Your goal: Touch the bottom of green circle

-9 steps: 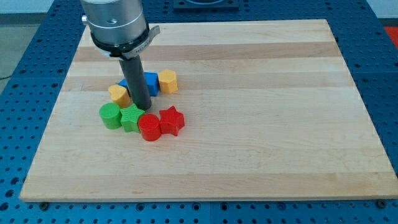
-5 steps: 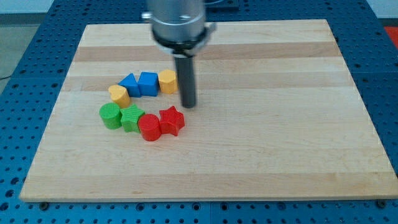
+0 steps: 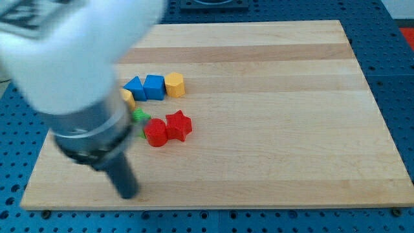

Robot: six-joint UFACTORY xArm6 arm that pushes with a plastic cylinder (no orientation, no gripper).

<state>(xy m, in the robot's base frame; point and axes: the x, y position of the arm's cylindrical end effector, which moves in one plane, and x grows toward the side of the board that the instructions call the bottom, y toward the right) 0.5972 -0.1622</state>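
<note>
My arm fills the view's left, blurred by motion, and hides the green circle completely. My tip (image 3: pixel 127 193) is near the board's bottom edge, below and left of the block cluster, touching no block. Only a sliver of the green star (image 3: pixel 139 117) shows beside the arm. The red circle (image 3: pixel 155 132) and the red star (image 3: pixel 178 125) sit just right of it. Above lie a blue triangle (image 3: pixel 134 87), a blue cube (image 3: pixel 154 86), a yellow hexagon (image 3: pixel 174 84) and the edge of a yellow block (image 3: pixel 128 98).
The wooden board (image 3: pixel 278 123) lies on a blue perforated table (image 3: pixel 396 39). The board's bottom edge (image 3: pixel 213 206) runs just below my tip.
My tip has swung from among the blocks to the right of the yellow hexagon, then down and left to the board's bottom-left area. The arm now covers the green circle. The visible blocks have not moved.
</note>
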